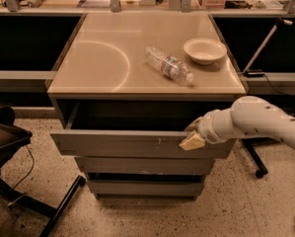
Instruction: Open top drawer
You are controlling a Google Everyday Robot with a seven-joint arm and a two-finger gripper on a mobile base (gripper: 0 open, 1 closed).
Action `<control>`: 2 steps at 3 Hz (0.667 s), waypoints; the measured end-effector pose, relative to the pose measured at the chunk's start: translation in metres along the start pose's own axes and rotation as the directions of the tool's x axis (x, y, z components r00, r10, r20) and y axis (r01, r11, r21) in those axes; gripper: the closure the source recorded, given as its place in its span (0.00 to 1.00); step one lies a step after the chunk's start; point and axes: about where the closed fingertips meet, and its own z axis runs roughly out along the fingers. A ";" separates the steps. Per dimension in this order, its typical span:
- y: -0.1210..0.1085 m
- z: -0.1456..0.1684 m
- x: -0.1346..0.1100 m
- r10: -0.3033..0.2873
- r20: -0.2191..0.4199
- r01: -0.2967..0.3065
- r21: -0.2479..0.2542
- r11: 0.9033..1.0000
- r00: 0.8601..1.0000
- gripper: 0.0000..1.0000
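Observation:
The top drawer (122, 143) is a wide grey drawer with a flat handleless front and pale scratches right of centre. It stands pulled out from the cabinet, with a dark gap behind its front. My gripper (192, 139) comes in from the right on a white arm. It sits at the drawer front's upper edge, near its right end, with a pale finger (191, 142) against the front face.
Two narrower grey drawer fronts (144, 165) lie shut below. On the tan cabinet top (97, 58) lie a plastic bottle (169, 65) and a white bowl (204, 50). A chair (9, 147) stands at the left, and a stand's base (255, 162) at the right.

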 end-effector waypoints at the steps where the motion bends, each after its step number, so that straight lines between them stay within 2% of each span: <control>1: 0.009 -0.004 0.006 -0.037 -0.007 0.037 -0.002 0.999 0.999 1.00; 2: 0.011 -0.005 0.005 -0.037 -0.007 0.037 -0.002 0.999 0.999 1.00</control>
